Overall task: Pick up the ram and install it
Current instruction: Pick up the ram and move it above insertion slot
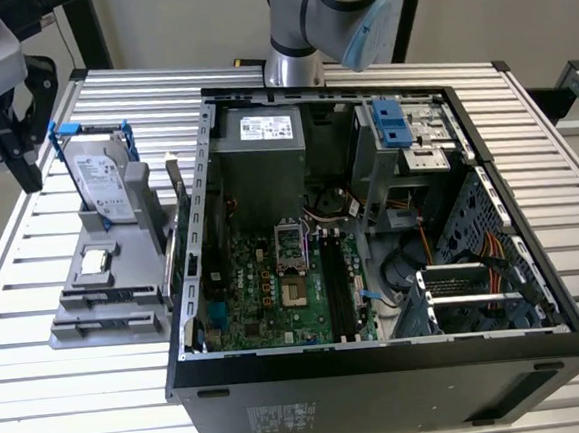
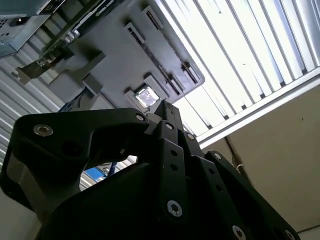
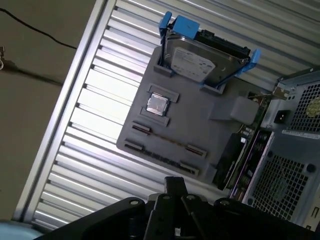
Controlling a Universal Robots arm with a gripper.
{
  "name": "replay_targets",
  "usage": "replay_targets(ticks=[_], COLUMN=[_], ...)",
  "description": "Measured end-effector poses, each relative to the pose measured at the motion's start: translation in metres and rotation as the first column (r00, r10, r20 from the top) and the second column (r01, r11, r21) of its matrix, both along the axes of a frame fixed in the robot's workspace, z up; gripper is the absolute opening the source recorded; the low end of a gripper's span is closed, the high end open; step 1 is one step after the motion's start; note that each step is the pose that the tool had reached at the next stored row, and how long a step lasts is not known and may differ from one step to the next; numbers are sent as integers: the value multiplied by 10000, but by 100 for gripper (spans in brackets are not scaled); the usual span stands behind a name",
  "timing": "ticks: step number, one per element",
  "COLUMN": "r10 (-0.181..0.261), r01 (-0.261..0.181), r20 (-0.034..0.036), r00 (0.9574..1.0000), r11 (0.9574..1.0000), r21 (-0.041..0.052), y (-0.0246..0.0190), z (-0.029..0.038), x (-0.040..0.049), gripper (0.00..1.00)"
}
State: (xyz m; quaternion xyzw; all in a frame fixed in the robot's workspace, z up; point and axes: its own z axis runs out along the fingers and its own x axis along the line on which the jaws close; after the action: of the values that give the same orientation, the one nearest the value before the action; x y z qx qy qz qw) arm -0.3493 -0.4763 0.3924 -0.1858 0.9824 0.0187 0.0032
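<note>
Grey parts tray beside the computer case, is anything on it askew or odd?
Nothing stands out: the silver hard drive stands in its blue bracket and the square silver processor chip lies flat.

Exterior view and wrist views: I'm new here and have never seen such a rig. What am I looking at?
The exterior view, from a camera standing apart, shows a robot arm at a slatted table; its end effector hangs closed and empty at that view's left. Both wrist views come from cameras on the arm. On the table: an open computer case and a grey holder with a hard drive and processor chip. The thin dark board at the holder's edge looks like the ram.
</note>
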Motion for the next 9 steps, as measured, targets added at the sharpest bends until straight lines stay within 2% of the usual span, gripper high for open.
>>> replay_targets(ticks=[9], r10=[806], r01=[-806], r20=[-1], r00=[9967], r11=[9967], r21=[-7], y=[0], z=[0], x=[0], gripper=[0])
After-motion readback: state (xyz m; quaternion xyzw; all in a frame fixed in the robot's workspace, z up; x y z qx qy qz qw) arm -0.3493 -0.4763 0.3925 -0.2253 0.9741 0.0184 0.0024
